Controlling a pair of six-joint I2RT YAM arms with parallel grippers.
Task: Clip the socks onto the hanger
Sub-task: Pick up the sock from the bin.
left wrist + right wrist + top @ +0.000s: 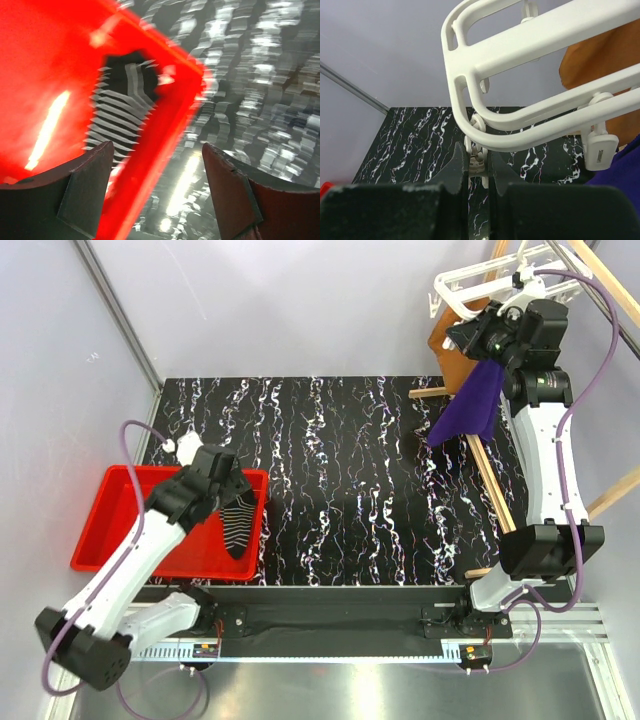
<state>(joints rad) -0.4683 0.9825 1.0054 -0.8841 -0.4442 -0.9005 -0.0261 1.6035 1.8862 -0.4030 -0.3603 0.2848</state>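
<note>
1. At the left near corner of the table (350,480) sat the red tray (100,530). One sock (238,525) lay in its right-hand corner, close against the wall. No second sock was made out in any view.
2. The left gripper (232,495) hung directly over that sock, its fingers (85,185) spread wide with nothing between them. The wrist view was blurred, so contact with the fabric could not be told. Judgement: it was placed there for a pickup, since the sock must be lifted out before it can be clipped.
3. The hanger (460,288) hung high at the far right by the wooden rack (492,485), well apart from the tray.
4. The right gripper (476,165) was raised under the hanger frame, with its fingers pressed in on one dangling clip (477,159). Judgement: the squeeze was meant to open the clip's mouth for a sock. Whether the mouth was in fact open could not be seen.
5. A purple cloth (468,405) hung just below the right gripper, with an orange-brown object (600,60) behind the frame. Neither belonged to the job.
6. Judgement: early stage, with no sock on the hanger. The next move called for a firm pinch near the sock's cuff and a long carry across to the held clip. The main risk was the limp fabric slipping or missing the small mouth.
</note>
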